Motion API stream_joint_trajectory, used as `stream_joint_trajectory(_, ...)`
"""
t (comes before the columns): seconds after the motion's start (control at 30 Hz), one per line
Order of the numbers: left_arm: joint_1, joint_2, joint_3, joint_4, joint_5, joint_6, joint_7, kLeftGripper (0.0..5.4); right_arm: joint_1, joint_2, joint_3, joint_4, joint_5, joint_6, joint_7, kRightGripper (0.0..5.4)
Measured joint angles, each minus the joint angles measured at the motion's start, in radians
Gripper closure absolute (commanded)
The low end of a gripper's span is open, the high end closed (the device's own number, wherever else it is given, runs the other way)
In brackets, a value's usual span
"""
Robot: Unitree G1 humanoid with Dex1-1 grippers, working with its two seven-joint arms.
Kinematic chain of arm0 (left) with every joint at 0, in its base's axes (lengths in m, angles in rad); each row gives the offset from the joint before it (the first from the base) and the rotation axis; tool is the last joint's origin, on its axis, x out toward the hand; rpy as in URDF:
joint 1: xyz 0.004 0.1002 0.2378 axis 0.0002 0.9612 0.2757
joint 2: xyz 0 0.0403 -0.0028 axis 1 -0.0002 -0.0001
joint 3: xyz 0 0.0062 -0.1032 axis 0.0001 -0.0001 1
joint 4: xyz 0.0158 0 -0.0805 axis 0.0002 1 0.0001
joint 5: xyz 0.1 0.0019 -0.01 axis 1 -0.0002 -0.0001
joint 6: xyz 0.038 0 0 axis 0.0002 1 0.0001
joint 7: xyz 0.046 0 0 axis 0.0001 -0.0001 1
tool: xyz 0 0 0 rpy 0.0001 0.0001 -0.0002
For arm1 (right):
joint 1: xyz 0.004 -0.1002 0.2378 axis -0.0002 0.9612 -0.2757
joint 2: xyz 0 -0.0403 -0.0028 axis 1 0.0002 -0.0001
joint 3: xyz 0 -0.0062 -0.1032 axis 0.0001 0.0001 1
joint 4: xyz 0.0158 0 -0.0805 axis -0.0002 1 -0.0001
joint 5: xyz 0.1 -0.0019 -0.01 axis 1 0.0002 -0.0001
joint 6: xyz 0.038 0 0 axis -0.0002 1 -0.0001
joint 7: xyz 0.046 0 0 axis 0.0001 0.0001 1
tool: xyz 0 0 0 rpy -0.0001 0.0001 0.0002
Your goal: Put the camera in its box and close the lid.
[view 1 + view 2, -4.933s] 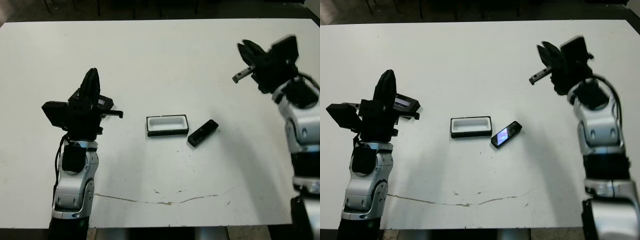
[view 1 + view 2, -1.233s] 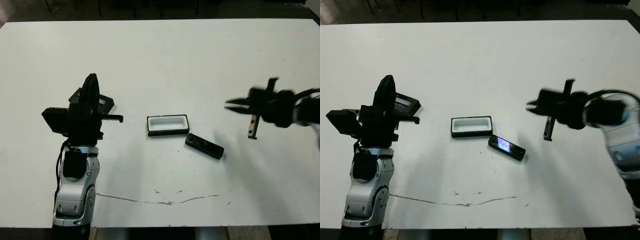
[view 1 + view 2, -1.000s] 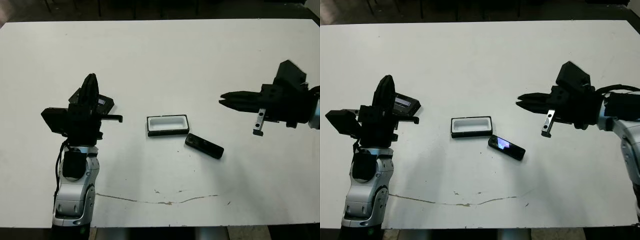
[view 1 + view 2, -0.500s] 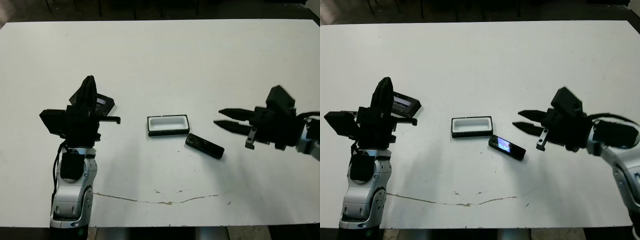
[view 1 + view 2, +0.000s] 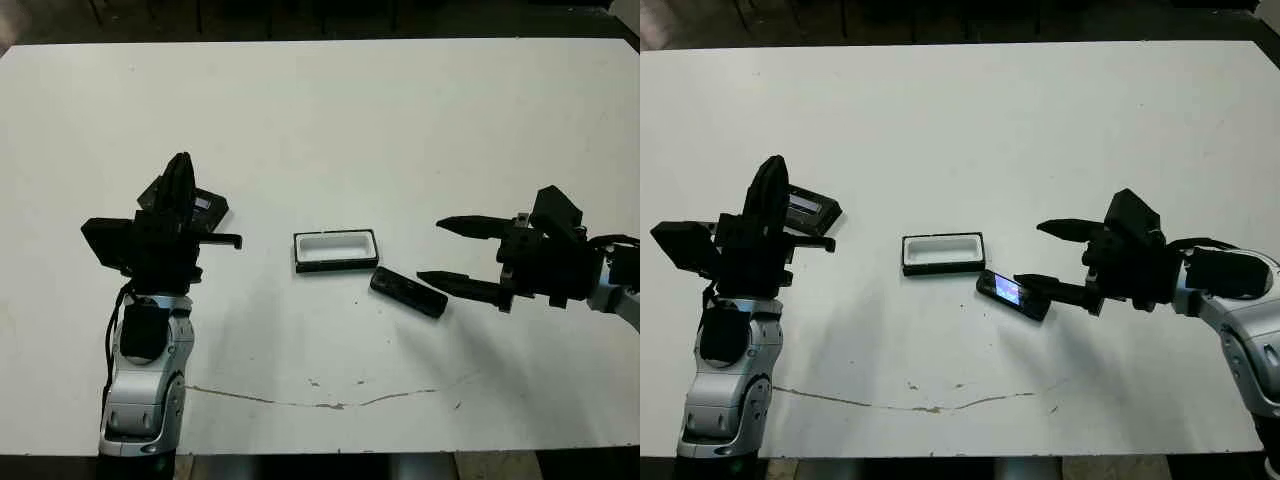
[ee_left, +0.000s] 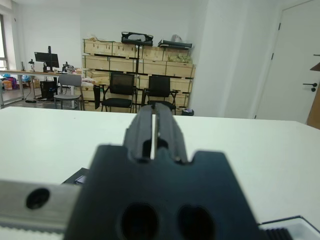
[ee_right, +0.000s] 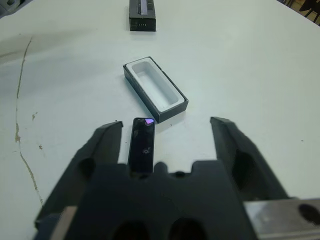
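1. Right claw (image 5: 1045, 256) spread wide, low over counter (image 5: 970, 120), one finger's tip at camera's end.
2. Camera (image 5: 1012, 294) flat on counter, just beside box (image 5: 943, 253) corner, outside it.
3. Box empty, lid (image 5: 805, 211) far left by left claw (image 5: 182, 185), which is clenched, holding nothing.

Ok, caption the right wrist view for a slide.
Open right claw lined up on the camera, empty box just beyond, lid farther off.

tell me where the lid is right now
In the head views the lid lies flat on the table's left side, just beyond the left gripper, well left of the box.
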Motion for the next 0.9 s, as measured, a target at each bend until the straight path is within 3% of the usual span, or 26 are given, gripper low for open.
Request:
stream_joint_trajectory(0.2,0.0,0.001,0.0,-0.001,0.001,0.009,0.0,5.4,-0.005,-0.003,0.022,0.009,-0.011,-0.01,0.004,0.01)
stream_joint_trajectory(0.9,0.002,0.005,0.0,-0.003,-0.001,0.01,0.0,5.4,0.119,0.011,0.089,0.0,-0.054,-0.061,-0.022,0.01)
